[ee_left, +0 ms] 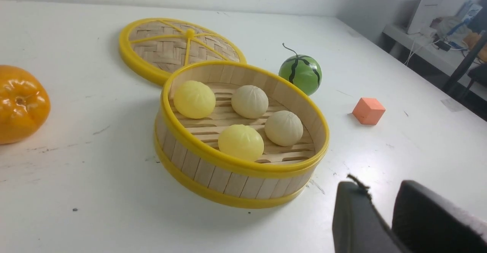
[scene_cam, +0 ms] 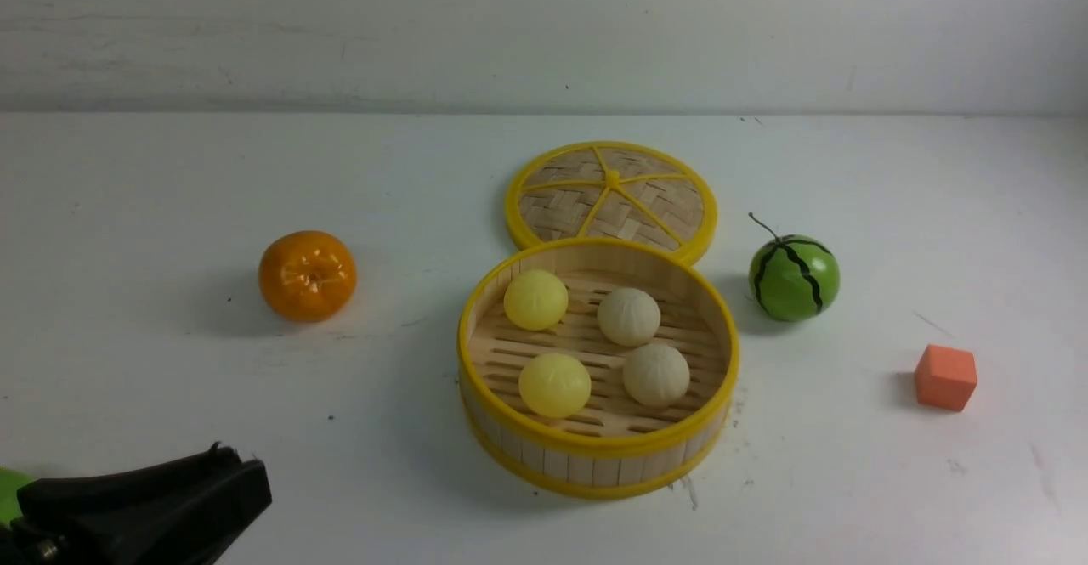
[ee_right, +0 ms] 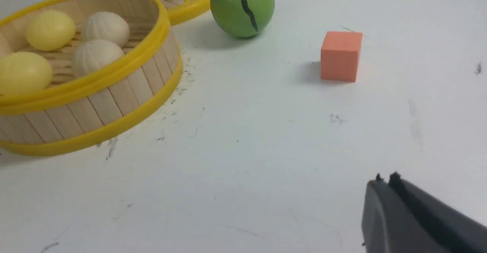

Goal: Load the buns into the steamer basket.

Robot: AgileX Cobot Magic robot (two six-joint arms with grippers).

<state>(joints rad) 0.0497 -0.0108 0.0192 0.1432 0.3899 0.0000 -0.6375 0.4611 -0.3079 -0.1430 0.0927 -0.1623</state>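
White surface [scene_cam: 153, 429], scuffed with small dark marks, runs back to a plain white wall [scene_cam: 544, 30] along its far edge. Past the surface's right edge: a side table [ee_left: 430, 49] with cluttered cables and gear, blurred. Light even, shadows soft.

Bright, even overhead light casts soft shadows, glare glints on the orange [scene_cam: 307, 275], and wrist views blur slightly.
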